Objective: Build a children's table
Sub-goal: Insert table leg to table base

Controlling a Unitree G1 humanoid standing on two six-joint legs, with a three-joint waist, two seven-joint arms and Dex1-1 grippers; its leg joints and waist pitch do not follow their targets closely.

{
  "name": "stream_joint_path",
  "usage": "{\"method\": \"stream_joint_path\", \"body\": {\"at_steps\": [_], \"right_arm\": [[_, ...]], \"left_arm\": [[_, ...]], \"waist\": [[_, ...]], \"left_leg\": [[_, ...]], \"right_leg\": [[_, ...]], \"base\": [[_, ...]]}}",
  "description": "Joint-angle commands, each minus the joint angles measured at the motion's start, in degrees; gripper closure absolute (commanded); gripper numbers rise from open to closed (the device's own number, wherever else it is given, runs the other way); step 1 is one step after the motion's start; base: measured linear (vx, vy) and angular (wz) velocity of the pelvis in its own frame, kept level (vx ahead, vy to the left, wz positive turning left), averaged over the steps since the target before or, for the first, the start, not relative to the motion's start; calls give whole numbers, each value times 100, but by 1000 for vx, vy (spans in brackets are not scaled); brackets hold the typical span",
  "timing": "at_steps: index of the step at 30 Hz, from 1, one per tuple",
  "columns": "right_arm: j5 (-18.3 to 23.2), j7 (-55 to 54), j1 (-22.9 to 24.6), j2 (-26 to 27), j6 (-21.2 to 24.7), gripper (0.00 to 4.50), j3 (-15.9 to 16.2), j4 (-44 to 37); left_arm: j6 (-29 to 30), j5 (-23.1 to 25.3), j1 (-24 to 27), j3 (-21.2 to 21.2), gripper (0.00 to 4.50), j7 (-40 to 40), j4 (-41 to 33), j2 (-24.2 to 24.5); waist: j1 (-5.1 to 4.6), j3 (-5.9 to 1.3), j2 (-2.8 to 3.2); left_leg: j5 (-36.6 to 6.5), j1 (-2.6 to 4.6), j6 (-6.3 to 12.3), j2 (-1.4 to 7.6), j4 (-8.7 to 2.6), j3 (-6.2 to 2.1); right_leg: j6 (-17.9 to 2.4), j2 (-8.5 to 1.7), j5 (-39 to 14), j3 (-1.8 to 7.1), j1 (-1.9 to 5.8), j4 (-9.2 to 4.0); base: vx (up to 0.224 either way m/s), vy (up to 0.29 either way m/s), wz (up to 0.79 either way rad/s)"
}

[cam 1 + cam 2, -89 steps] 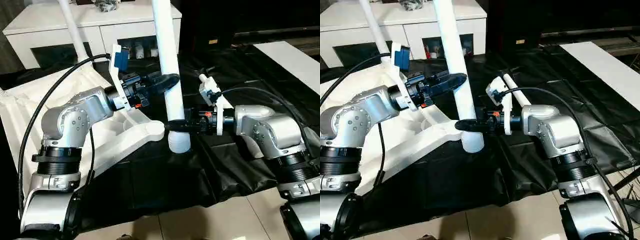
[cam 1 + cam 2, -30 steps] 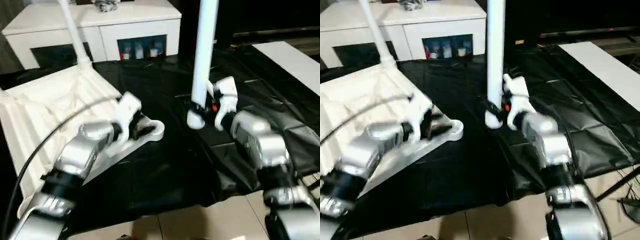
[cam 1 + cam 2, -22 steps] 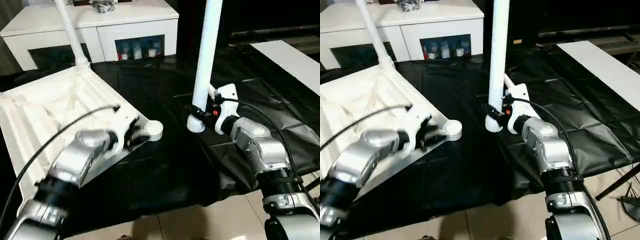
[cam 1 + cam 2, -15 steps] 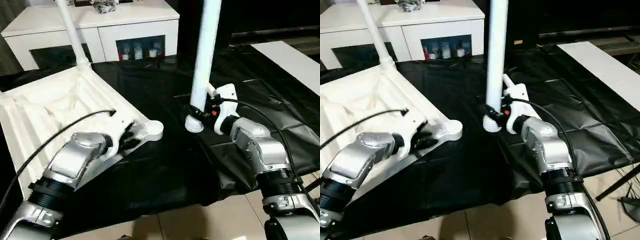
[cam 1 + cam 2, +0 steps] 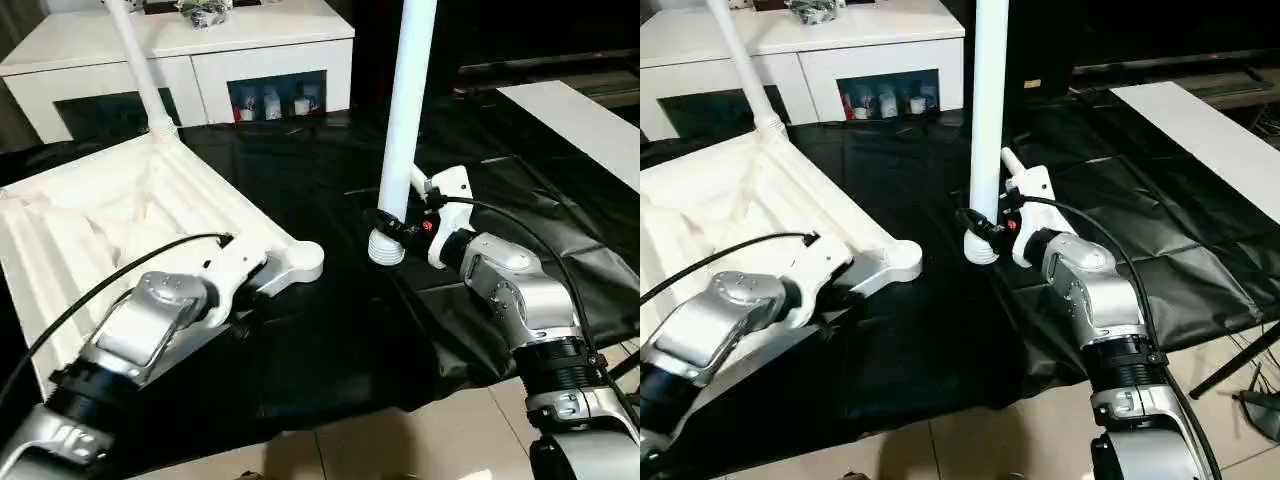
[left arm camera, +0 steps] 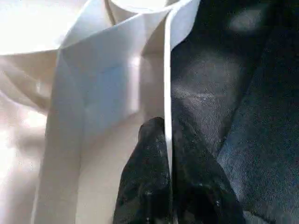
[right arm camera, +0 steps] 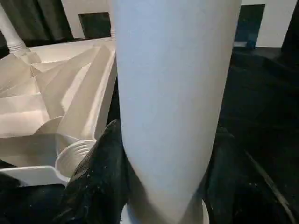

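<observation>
**Left wrist view: black fingers pinch the tabletop rim as the other arm holds a leg upright**

The left gripper (image 6: 168, 163) is closed on the thin raised rim of the white tabletop (image 5: 110, 215), one black finger (image 6: 147, 172) on each side of the wall, close to the tabletop's near corner socket (image 5: 300, 260). The right gripper (image 5: 388, 228) clasps a long white leg (image 5: 405, 110) near its lower end, a finger (image 7: 100, 172) on either flank, and holds the leg upright with its flared foot just above the black-covered work table (image 5: 330, 340). That foot hangs just beside the open corner socket, apart from it. The tabletop lies underside up on the robot's left, tilted, with another leg (image 5: 135, 65) already standing in its far corner. Behind stands a white cabinet (image 5: 190, 55).
</observation>
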Motion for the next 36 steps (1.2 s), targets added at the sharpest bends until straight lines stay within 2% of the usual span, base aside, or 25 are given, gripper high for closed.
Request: {"method": "stream_joint_path", "body": {"at_steps": [1,2,3,4,6,7,8,9,10,11,12,14,15,17,19,21,22,24,28,30,36], "right_arm": [[98,56,61,-23,46,264,4,-227],[102,60,64,-25,50,264,2,-235],[194,137,89,-26,87,264,-35,-287],[200,144,91,-27,90,264,-36,-291],[342,354,164,-61,192,264,-38,-420],[422,520,226,-98,261,264,-4,-527],[472,629,267,-124,306,264,19,-596],[666,934,399,-189,505,264,78,-837],[771,1048,456,-210,614,264,85,-946],[847,1149,510,-237,697,264,100,-1043],[847,1149,510,-237,697,264,100,-1043],[920,1278,580,-286,789,264,143,-1152],[1017,1496,740,-400,933,264,277,-1387],[1029,1514,762,-408,950,264,286,-1424],[1001,1470,761,-378,953,264,278,-1419],[922,1479,771,-393,947,264,327,-1400],[910,1496,780,-406,950,264,342,-1408],[836,1483,788,-428,889,264,366,-1364],[816,1495,811,-468,862,264,422,-1315],[673,1471,809,-464,742,264,512,-1207],[554,1354,680,-331,509,265,499,-847]], "left_arm": [[-132,117,85,-96,450,-33,-15,75],[-185,118,87,-88,450,-37,-10,74],[-786,44,119,-32,450,-257,-11,67],[-838,37,124,-32,450,-281,-15,68],[-1762,-126,257,-53,450,-815,-158,118],[-1990,-181,319,-88,450,-994,-243,145],[-2103,-214,357,-113,450,-1098,-298,161],[-2276,-291,451,-190,450,-1324,-422,164],[-2285,-325,493,-221,450,-1391,-489,148],[-2282,-373,537,-244,450,-1458,-560,120],[-2282,-373,537,-244,450,-1458,-560,120],[-2244,-419,583,-280,450,-1507,-647,82],[-2337,-376,648,-431,450,-1600,-708,-6],[-2397,-313,645,-453,450,-1570,-663,-39],[-2610,36,549,-510,450,-1322,-330,-133],[-2669,385,412,-551,450,-1044,11,-158],[-2661,411,391,-539,450,-1011,60,-160],[-2630,414,350,-496,450,-1007,115,-145],[-2598,390,330,-448,450,-1064,115,-123],[-2674,424,332,-415,450,-1132,191,-140],[-2673,341,348,-403,450,-1208,222,-152]], "waist": [[15,-431,59],[14,-428,58],[18,-425,47],[25,-430,47],[42,-436,36],[65,-437,57],[81,-436,53],[132,-433,66],[185,-422,84],[210,-413,86],[254,-407,78],[263,-401,94],[283,-381,75],[261,-374,53],[242,-364,31],[228,-360,30],[231,-367,28],[209,-378,17],[139,-383,19],[122,-381,19],[112,-387,22]], "left_leg": [[-1572,105,-72,139,-480,-61],[-1570,101,-61,135,-480,-61],[-1584,104,-46,134,-481,-57],[-1586,102,-29,137,-482,-55],[-1553,109,-3,147,-485,-58],[-1581,123,16,158,-488,-57],[-1579,128,27,164,-489,-51],[-1592,155,29,175,-490,-39],[-1678,187,10,197,-498,-24],[-1750,164,-33,199,-518,-36],[-1872,196,-95,206,-525,-25],[-1932,210,-128,205,-528,-23],[-2051,193,-193,210,-547,-32],[-2048,156,-189,192,-552,-38],[-2023,134,-182,177,-544,-44],[-2051,143,-191,167,-539,-44],[-2030,152,-200,158,-532,-51],[-1870,112,-176,158,-541,-61],[-1818,114,-129,162,-535,-62],[-1828,106,-118,161,-535,-58],[-1806,107,-89,162,-530,-52]], "right_leg": [[-1354,-182,-1197,124,288,-362],[-1362,-178,-1185,122,288,-365],[-1370,-179,-1194,124,287,-376],[-1355,-183,-1203,126,292,-374],[-1341,-186,-1167,129,283,-382],[-1342,-185,-1152,130,276,-379],[-1342,-180,-1132,133,271,-378],[-1348,-176,-1098,142,250,-376],[-1350,-175,-1114,154,214,-375],[-1341,-175,-1195,148,229,-358],[-1291,-181,-1355,158,199,-380],[-1277,-179,-1420,165,186,-386],[-1165,-193,-1643,179,201,-408],[-1102,-201,-1787,181,226,-419],[-950,-224,-2197,188,220,-472],[-818,-226,-2517,186,206,-501],[-740,-242,-2710,183,209,-522],[-701,-238,-2690,174,229,-521],[-788,-215,-2553,160,211,-511],[-829,-207,-2498,158,207,-506],[-929,-216,-2395,159,213,-492]], "base": [[0,0,0],[0,0,0],[0,0,0],[0,0,0],[0,0,0],[0,0,0],[0,0,0],[0,0,0],[0,0,0],[0,0,0],[0,0,0],[0,0,0],[0,0,0],[0,0,0],[0,0,0],[0,0,0],[0,0,0],[0,0,0],[0,0,0],[0,0,0],[0,0,0]]}}
